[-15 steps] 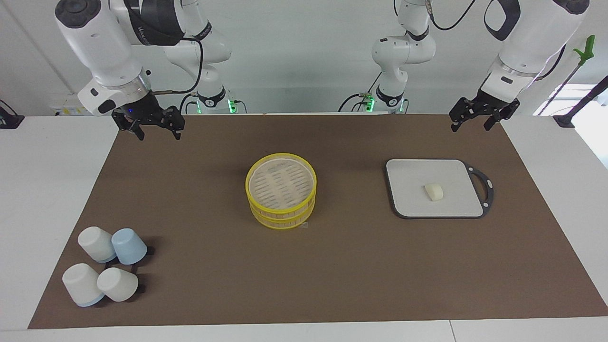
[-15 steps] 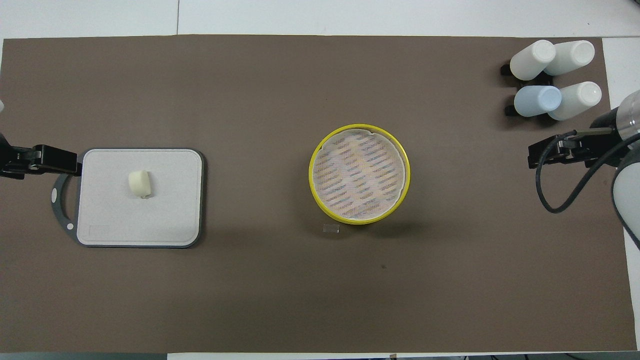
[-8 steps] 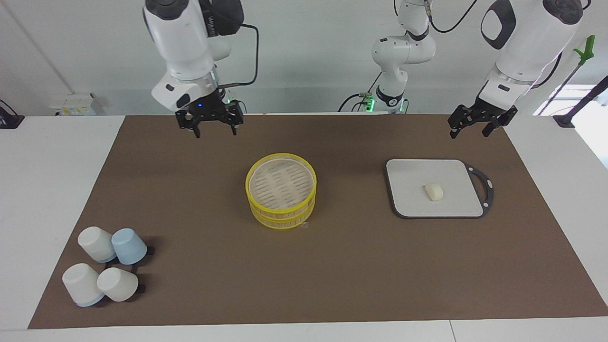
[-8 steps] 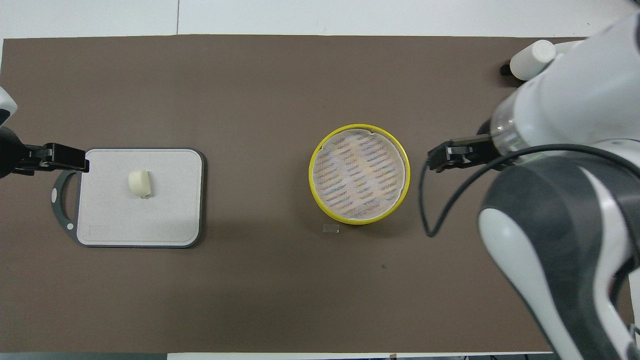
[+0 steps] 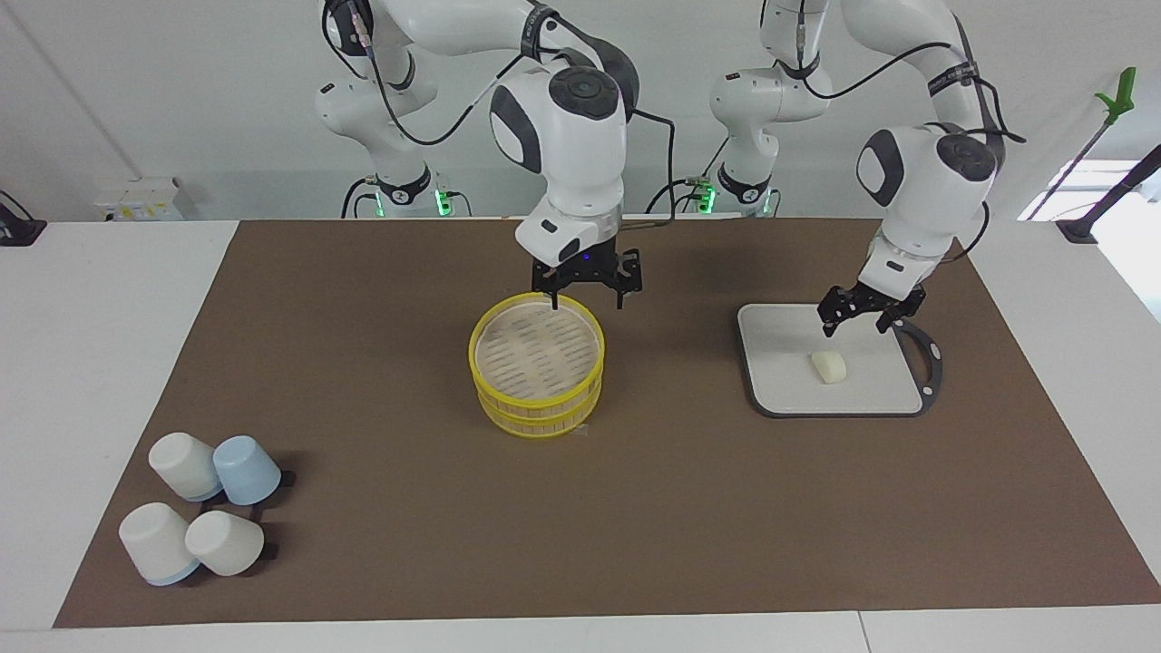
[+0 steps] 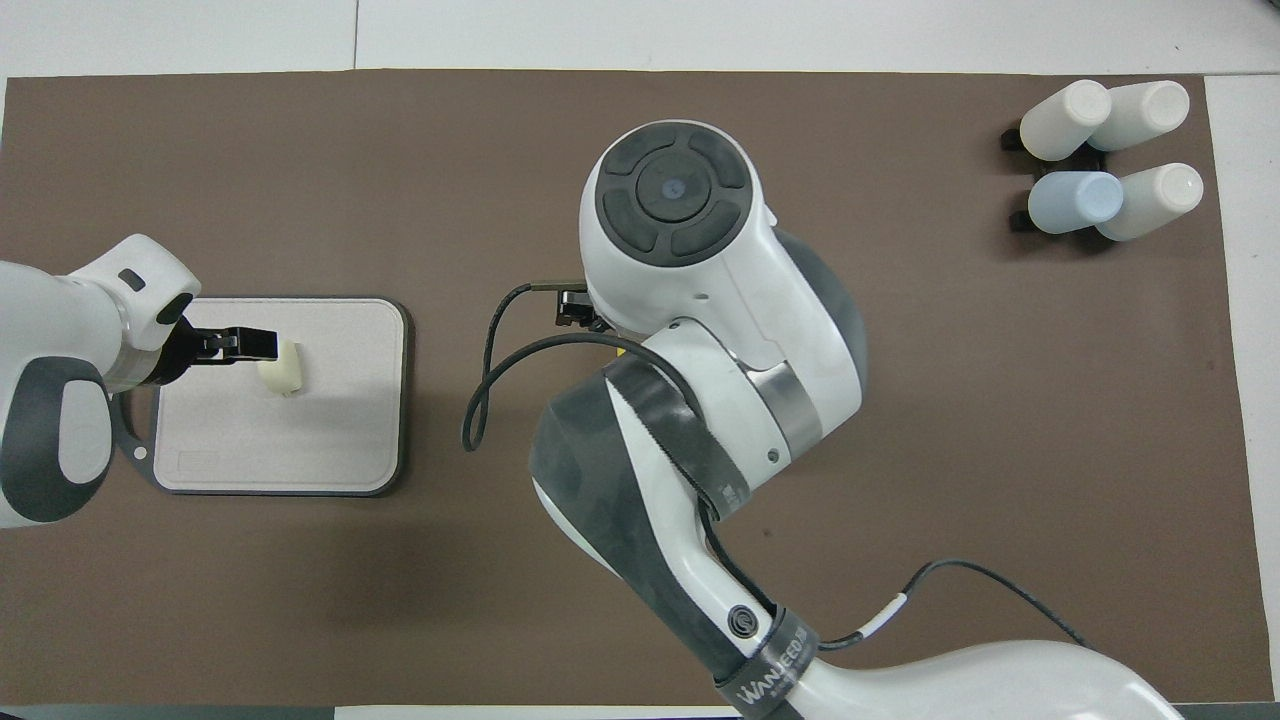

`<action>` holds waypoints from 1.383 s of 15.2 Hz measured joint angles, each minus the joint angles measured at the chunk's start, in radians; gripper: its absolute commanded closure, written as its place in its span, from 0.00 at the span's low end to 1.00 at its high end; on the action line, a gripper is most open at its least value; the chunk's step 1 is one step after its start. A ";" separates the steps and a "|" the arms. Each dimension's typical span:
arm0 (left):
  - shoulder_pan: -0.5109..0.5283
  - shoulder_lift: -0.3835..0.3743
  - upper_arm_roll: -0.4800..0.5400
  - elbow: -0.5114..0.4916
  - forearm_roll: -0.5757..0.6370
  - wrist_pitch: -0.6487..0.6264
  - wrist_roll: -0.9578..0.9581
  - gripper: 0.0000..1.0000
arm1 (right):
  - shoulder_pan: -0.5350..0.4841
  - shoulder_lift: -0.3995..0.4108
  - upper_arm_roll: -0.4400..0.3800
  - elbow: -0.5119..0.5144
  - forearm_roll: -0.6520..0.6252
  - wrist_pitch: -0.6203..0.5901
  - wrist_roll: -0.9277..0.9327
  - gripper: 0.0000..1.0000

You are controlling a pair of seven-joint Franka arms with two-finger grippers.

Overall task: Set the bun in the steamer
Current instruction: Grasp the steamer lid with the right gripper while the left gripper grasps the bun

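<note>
The facing view shows the steamer (image 5: pixel 537 363) complete at frame centre on the brown mat (image 5: pixel 635 508): two yellow-rimmed tiers stacked, slotted base visible inside. In the overhead view the right arm's wrist housing covers the steamer almost entirely.

The bun (image 5: pixel 828 366) lies on the grey tray (image 5: pixel 780 381) at centre right of the facing view; in the overhead view the same bun (image 6: pixel 281 366) sits at centre left on the tray (image 6: pixel 330 440), partly overlapped by the left gripper's tip. The facing view shows a gap between that gripper and the bun: no contact.

Right gripper (image 5: pixel 587 295): over the steamer's rim on the edge nearer the robots, fingers pointing straight down, jaws spread apart and holding nothing. The arm descends steeply from the upper left of the facing view.

Left gripper (image 5: pixel 856 317): over the tray, just above the bun, tilted down toward the frame's lower left, jaws parted and empty. In the overhead view it (image 6: pixel 240 344) enters from the left edge.

Four upturned cups (image 5: pixel 201 517), three white and one pale blue, stand grouped at lower left of the facing view, upper right (image 6: pixel 1105 150) of the overhead view.
</note>
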 measured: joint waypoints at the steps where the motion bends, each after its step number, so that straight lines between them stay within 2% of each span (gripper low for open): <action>1: 0.006 0.007 0.002 -0.038 0.000 0.047 -0.005 0.00 | 0.017 0.001 0.000 -0.033 0.000 0.034 0.000 0.00; 5: 0.004 0.044 0.000 -0.105 0.000 0.197 -0.068 0.00 | 0.062 -0.023 -0.001 -0.173 0.000 0.179 -0.001 0.00; 9: 0.003 0.081 -0.003 -0.112 0.000 0.268 -0.098 0.01 | 0.063 -0.045 -0.009 -0.289 0.000 0.281 -0.060 0.00; 10: 0.003 0.092 -0.003 -0.113 0.000 0.294 -0.099 0.05 | 0.064 -0.048 -0.008 -0.303 0.000 0.286 -0.065 0.00; 12: 0.003 0.113 -0.003 -0.114 0.000 0.322 -0.100 0.24 | 0.076 -0.053 -0.007 -0.332 0.000 0.299 -0.065 0.05; 13: 0.003 0.120 -0.003 -0.114 0.000 0.323 -0.100 0.37 | 0.085 -0.053 -0.006 -0.342 0.000 0.309 -0.065 0.12; 14: 0.001 0.123 -0.004 -0.114 0.000 0.323 -0.100 0.45 | 0.093 -0.053 -0.006 -0.349 0.000 0.312 -0.065 0.17; 16: -0.007 0.124 -0.004 -0.114 0.000 0.322 -0.100 0.61 | 0.098 -0.053 -0.006 -0.360 0.000 0.312 -0.065 0.36; 18: -0.011 0.124 -0.005 -0.114 0.000 0.320 -0.101 0.62 | 0.098 -0.053 -0.009 -0.370 -0.009 0.313 -0.068 0.55; 19: -0.011 0.124 -0.005 -0.113 0.000 0.318 -0.101 0.62 | 0.097 -0.054 -0.011 -0.373 -0.014 0.313 -0.071 0.68; 20: -0.011 0.124 -0.005 -0.112 0.000 0.316 -0.101 0.62 | 0.095 -0.055 -0.012 -0.375 -0.018 0.313 -0.074 0.88; 21: -0.011 0.124 -0.005 -0.112 0.000 0.313 -0.101 0.62 | 0.095 -0.056 -0.013 -0.376 -0.025 0.313 -0.077 1.00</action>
